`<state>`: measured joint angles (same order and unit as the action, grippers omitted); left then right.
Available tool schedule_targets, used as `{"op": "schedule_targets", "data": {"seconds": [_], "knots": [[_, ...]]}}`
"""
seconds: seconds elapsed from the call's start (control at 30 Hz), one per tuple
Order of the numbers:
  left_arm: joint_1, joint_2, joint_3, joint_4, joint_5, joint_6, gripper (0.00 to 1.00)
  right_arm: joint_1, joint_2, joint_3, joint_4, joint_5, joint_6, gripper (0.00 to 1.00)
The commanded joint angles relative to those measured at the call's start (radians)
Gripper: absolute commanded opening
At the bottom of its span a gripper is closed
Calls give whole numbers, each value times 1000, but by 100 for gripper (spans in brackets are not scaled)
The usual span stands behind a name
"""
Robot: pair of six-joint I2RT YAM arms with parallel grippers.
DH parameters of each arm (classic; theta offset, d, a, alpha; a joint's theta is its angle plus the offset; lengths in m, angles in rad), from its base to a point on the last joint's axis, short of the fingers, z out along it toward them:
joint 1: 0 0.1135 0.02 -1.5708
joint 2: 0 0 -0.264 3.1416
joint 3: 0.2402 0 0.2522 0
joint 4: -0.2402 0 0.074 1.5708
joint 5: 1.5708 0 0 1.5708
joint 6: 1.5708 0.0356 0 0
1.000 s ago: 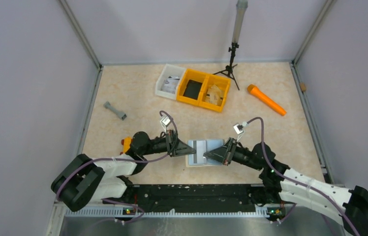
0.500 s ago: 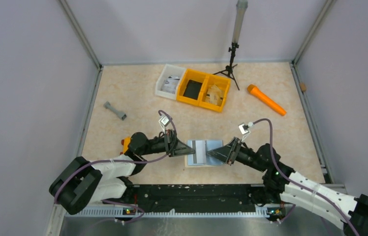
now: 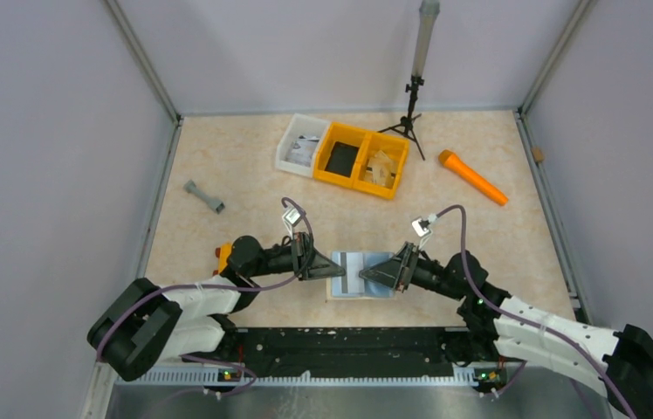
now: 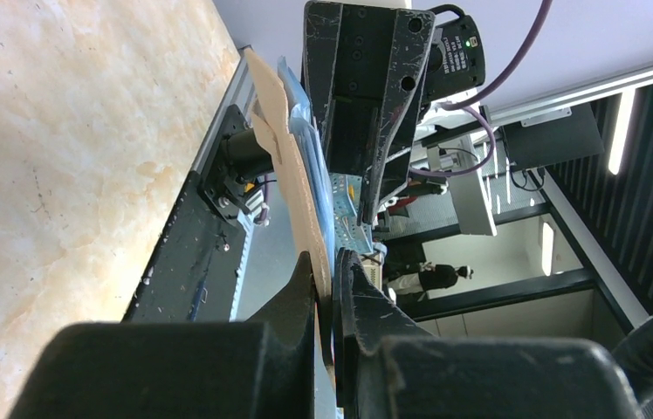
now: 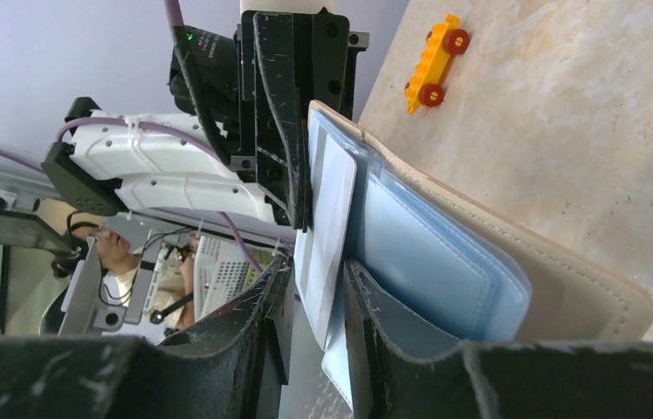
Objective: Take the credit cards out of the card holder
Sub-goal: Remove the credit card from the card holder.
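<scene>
Card (image 5: 327, 218) inside right gripper (image 5: 314, 266): wrist view only.

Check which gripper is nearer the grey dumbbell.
Left. The left gripper clamps the edge of the card holder on the side of the grey dumbbell; the right gripper is at the card near the holder's middle, farther off.

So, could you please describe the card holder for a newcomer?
Above the table, find where the left tool and right tool meet. The card holder is between them: flat, pale blue inside, tan outside, unlike the boxy yellow bins.
</scene>
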<state>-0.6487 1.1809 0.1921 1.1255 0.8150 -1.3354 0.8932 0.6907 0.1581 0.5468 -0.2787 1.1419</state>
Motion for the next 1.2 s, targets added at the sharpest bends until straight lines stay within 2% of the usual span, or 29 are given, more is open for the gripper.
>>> {"op": "schedule_targets", "data": {"seconds": [0.0, 0.17, 0.27, 0.37, 0.6, 0.73, 0.83, 1.0, 1.17], "knots": [[-9, -2, 17, 119, 26, -6, 0, -8, 16, 27, 45, -6, 4, 27], [-14, 2, 17, 120, 29, -5, 1, -9, 29, 39, 45, -12, -12, 21], [-17, 0, 26, 107, 37, -5, 11, -10, 36, 40, 49, -17, -17, 8], [-17, -5, 26, 106, 35, -3, 14, -9, 18, 35, 38, -7, -18, 0], [-18, -16, 18, 116, 26, -2, 16, -11, -50, 17, -39, 32, -16, 0], [-16, -13, 15, 144, 21, -11, 27, -15, -84, -5, -66, 41, -5, 0], [-16, -9, 16, 154, 23, -16, 22, -17, -95, -13, -68, 39, 1, 0], [-16, -3, 13, 161, 18, -18, 0, -19, -104, -15, -87, 39, 1, 0], [20, -25, -11, 175, -3, -41, 0, -31, -137, -29, -144, 47, 1, 0]]}}
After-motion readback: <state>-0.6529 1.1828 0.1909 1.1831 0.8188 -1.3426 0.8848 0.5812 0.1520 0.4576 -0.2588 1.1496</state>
